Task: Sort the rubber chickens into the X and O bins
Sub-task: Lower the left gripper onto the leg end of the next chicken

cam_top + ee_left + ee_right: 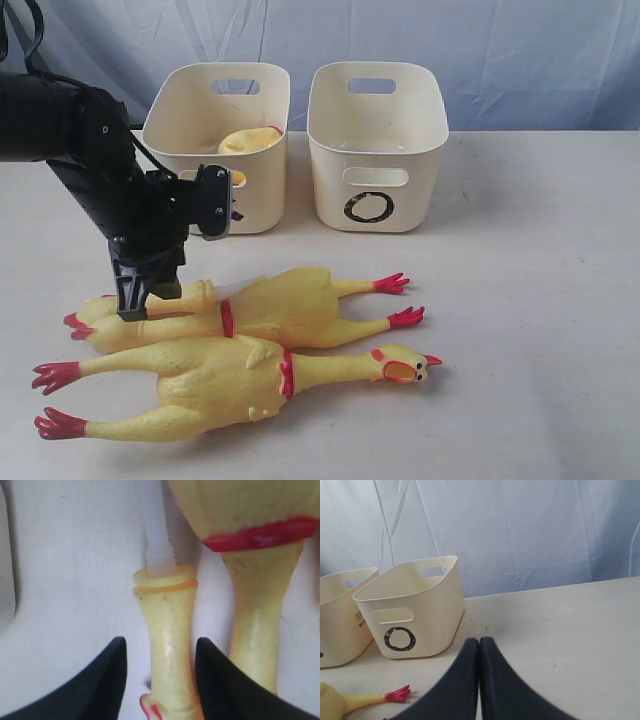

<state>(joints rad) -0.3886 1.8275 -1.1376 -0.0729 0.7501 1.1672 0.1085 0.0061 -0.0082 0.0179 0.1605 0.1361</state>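
Exterior view, leftmost: the left jaws stand partly open, gripping nothing, astride a slim yellow stalk (pixel 167 645) just beside the neck of the far rubber chicken (pixel 290 300), whose long axis runs left to right across the desk (pixel 540 300), head left, crosswise to the jaws. Touching it on the near side lies the second rubber chicken (pixel 210 385), head right; far back, the left bin (pixel 175 110) holds a third chicken (pixel 250 140) beside the O bin (pixel 430 130). Right jaws are shut, empty and out of this view, so I judge the left arm nearer.
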